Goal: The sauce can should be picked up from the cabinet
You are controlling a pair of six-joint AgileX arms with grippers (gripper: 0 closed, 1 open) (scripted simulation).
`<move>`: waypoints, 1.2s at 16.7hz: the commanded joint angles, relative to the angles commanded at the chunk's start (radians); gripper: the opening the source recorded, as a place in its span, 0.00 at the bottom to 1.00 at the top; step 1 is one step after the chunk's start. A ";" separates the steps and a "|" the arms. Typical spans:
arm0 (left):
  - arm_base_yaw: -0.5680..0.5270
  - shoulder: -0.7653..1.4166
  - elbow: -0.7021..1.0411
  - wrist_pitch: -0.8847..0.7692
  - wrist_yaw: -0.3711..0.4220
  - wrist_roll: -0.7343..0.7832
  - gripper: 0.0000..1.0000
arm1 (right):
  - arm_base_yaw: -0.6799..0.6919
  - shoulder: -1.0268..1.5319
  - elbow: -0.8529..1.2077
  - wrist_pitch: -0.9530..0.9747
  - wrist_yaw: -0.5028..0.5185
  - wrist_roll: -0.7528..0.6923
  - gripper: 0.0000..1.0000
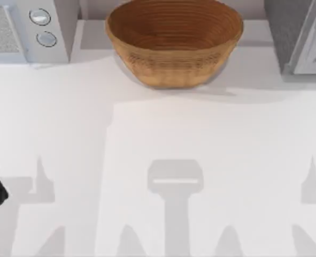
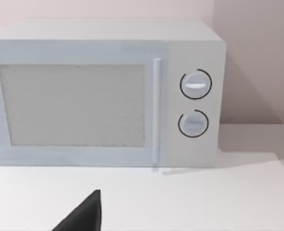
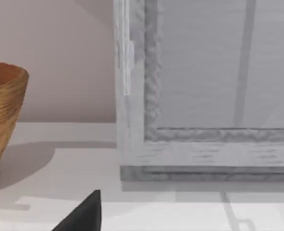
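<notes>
At the table's far right, the cabinet [image 1: 302, 32] is cut off; hand states unreadable.

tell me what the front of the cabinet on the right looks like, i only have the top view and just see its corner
Observer: In the right wrist view the cabinet front is a white-framed door with a pale pane, and it looks shut.
Operator: any handle on it
Observer: Yes, a slim white door handle, upright, on the door edge nearest the basket.
Operator: and the microwave on the left, open or closed
Observer: The left wrist view shows the microwave door flush with its front, so closed, with an upright bar handle beside the two knobs.
</notes>
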 joint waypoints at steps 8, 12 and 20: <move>0.000 0.000 0.000 0.000 0.000 0.000 1.00 | 0.029 0.173 0.219 -0.049 0.023 0.001 1.00; 0.000 0.000 0.000 0.000 0.000 0.000 1.00 | 0.065 0.419 0.535 -0.125 0.058 0.001 1.00; 0.000 0.000 0.000 0.000 0.000 0.000 1.00 | 0.143 0.985 1.278 -0.304 0.142 0.004 1.00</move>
